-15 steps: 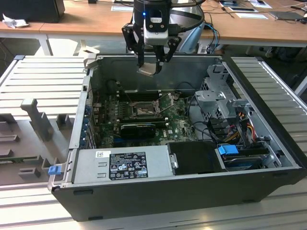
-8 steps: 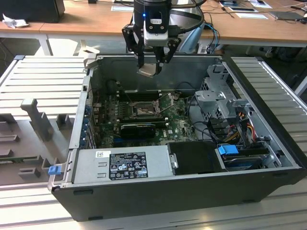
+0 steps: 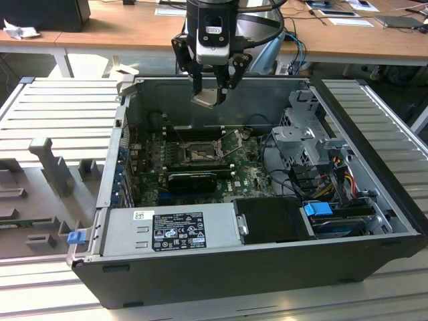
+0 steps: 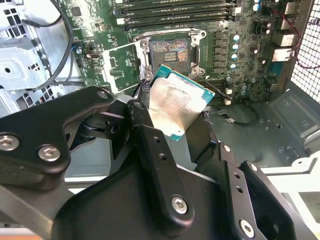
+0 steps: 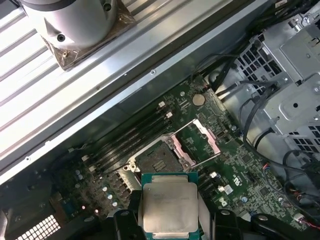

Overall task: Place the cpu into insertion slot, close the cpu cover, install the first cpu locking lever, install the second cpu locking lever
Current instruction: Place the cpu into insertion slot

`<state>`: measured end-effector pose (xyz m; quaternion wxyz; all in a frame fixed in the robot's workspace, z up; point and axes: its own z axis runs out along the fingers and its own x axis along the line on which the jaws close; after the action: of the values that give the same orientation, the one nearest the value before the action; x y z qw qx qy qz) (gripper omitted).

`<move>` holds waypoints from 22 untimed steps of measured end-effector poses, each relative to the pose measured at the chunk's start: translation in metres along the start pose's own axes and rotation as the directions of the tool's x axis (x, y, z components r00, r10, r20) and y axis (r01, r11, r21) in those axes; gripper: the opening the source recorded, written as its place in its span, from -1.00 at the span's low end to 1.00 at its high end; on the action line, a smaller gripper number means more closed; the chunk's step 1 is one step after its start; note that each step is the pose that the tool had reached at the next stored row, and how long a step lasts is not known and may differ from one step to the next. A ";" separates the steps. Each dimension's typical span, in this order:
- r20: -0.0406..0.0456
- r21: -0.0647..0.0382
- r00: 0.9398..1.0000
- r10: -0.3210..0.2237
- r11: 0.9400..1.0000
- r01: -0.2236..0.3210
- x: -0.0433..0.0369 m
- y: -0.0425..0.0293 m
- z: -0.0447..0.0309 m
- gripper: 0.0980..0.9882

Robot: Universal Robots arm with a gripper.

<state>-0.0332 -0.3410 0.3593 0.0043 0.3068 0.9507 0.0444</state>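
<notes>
Black jointed fingers of my gripper are clamped on the cpu, a pale, scuffed metal square edged in green. I hold it by two opposite sides above the open computer case. Well below it I see the insertion slot bare, a dark frame around fine contacts. The cpu cover stands open beside it on the green motherboard. A ribbed metal table flanks the case, and wooden desks stand behind. Those fingers hide the chip's gripped edges.
</notes>
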 end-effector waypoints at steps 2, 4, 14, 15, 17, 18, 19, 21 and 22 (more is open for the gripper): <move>0.001 0.000 1.000 0.011 1.000 -0.011 0.0000 0.0000 0.0001 -0.02; 0.002 0.000 1.000 0.020 1.000 -0.020 0.0000 0.0000 0.0001 -0.02; 0.008 -0.001 0.996 0.088 0.996 -0.088 0.0000 0.0000 0.0002 -0.02; 0.009 -0.001 0.995 0.095 0.995 -0.095 0.0000 0.0000 0.0003 -0.02; 0.011 -0.002 0.993 0.116 0.993 -0.116 0.0000 0.0000 0.0005 -0.02; 0.012 -0.002 0.991 0.130 0.991 -0.130 0.0000 0.0000 0.0007 -0.02; 0.013 -0.003 0.990 0.140 0.990 -0.140 0.0000 -0.0001 0.0008 -0.02; 0.014 -0.003 0.988 0.153 0.988 -0.153 0.0000 -0.0001 0.0009 -0.02; 0.015 -0.003 0.986 0.164 0.986 -0.164 0.0000 -0.0001 0.0009 -0.02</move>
<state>-0.0332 -0.3410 0.3584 0.0082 0.3842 0.9222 0.0433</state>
